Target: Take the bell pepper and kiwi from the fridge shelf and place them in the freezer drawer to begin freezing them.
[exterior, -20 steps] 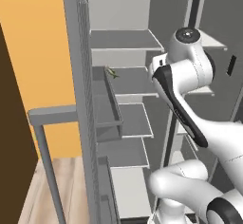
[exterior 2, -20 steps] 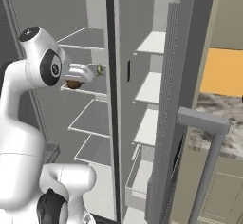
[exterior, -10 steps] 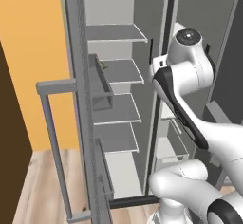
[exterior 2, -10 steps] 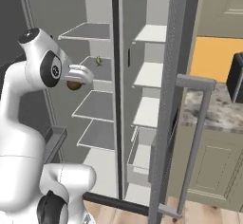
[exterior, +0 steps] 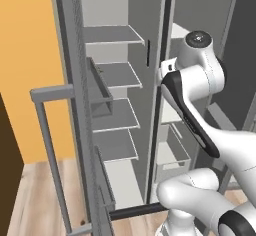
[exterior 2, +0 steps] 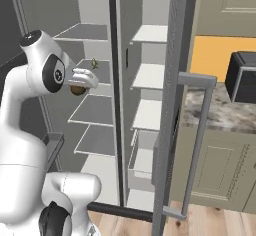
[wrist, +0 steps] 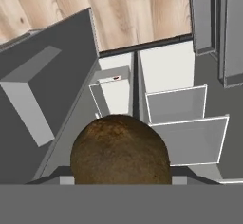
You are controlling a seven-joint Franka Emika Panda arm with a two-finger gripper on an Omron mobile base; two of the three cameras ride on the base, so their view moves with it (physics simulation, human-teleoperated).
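hand view: kiwi (wrist: 121, 149) sits clamped in the gripper (wrist: 121, 178), finger tips hidden behind it. risk: it is round and held high above the freezer drawer (wrist: 112, 92); a slack grip or a release off-centre could drop it onto a shelf or the floor. red bell pepper (wrist: 115, 78) already lies in that drawer, far below the hand.

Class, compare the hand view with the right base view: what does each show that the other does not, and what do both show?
Hand view alone: a small red item lying in the pale freezer drawer.

Right base view alone: a thin green-yellow item on a fridge shelf, a stone counter and a dark appliance.

Both: the brown kiwi held in the hand and the wooden floor.
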